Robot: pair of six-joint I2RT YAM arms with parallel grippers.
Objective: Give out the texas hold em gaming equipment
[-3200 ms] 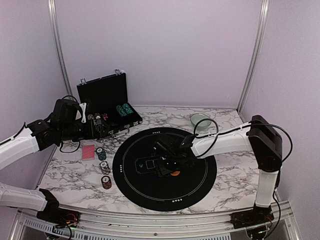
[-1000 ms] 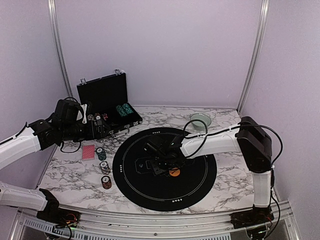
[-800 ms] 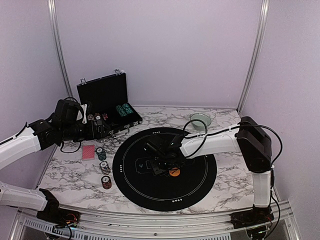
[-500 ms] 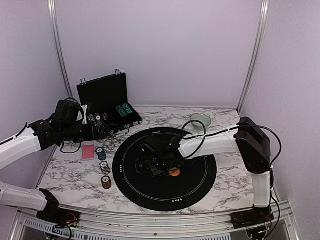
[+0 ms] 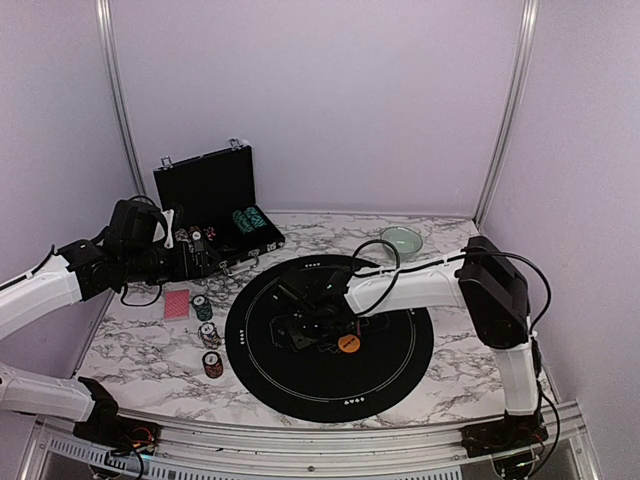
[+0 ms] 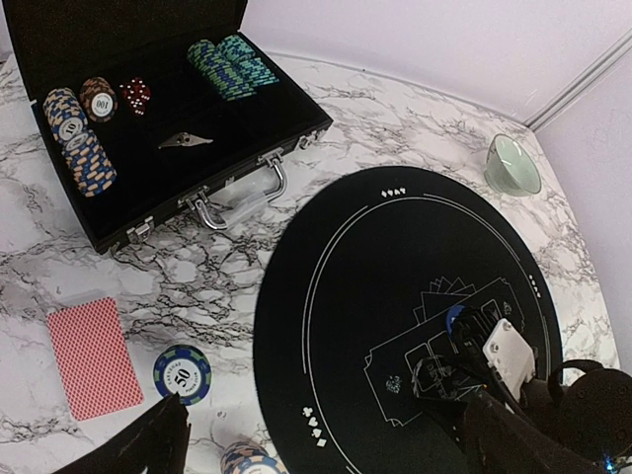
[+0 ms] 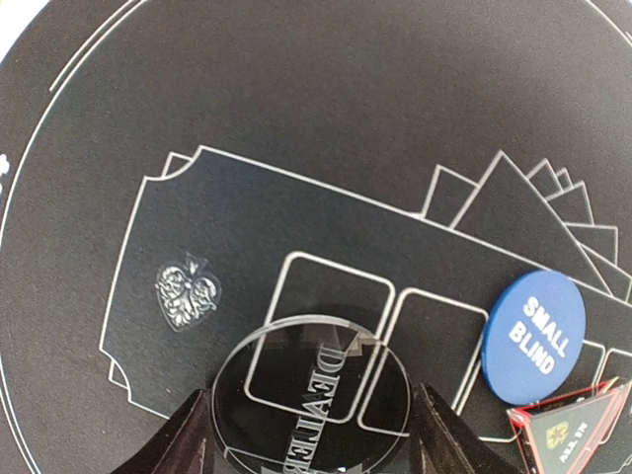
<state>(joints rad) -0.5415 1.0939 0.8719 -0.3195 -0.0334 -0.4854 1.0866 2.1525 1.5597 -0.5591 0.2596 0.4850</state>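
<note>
R gripper (image 7: 314, 403) is hanging low over the round black mat (image 5: 390, 370). Its jaws are standing part-way apart and pinching 1 clear dealer disc (image 7: 296, 380) by the rim, both fingers touching it, above the printed card boxes near mat centre. Whether the disc is resting on the mat or lifted can't be told.

Just beside it, 1 blue small-blind disc (image 7: 538, 321) is lying flat on the mat, w/ 1 red-edged triangular marker (image 7: 568, 430) right by its near edge. 1 orange disc (image 5: 348, 343) is sitting on the mat a bit nearer the arm bases.

L gripper (image 6: 326, 420) is hovering over the table's left side, jaws spread wide and gripping nothing. Below it, 1 deck of red-backed cards (image 6: 94, 357) is lying on the marble table (image 5: 455, 350) left of the mat. 3 short chip stacks (image 5: 210, 334) are sitting in a line btwn deck and mat edge.

The black case (image 6: 138, 30) is standing open at back left w/ more chips in rows inside; exact no. can't be told. 1 pale green bowl (image 6: 513, 165) is sitting beyond the mat, back right.
</note>
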